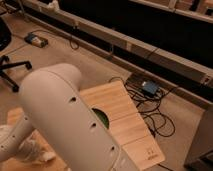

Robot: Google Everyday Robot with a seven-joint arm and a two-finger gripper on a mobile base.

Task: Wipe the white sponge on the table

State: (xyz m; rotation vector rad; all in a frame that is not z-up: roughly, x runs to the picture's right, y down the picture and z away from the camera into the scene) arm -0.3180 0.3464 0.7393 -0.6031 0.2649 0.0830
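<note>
Gripper: low at the table's left end, mostly in view beside my arm link. I cannot tell whether it is spread or closed.
Arm link: big white shell, over the table's left half.
Table: bamboo plank top, right part bare.
Logo mark: on the table's near right corner.
Green object: dark, round, on the table, half hidden by the link.
Cables: on the floor just off the table's far right edge.

Small dark logo mark, unreadable, on the table corner; tool low left beside the white arm.
</note>
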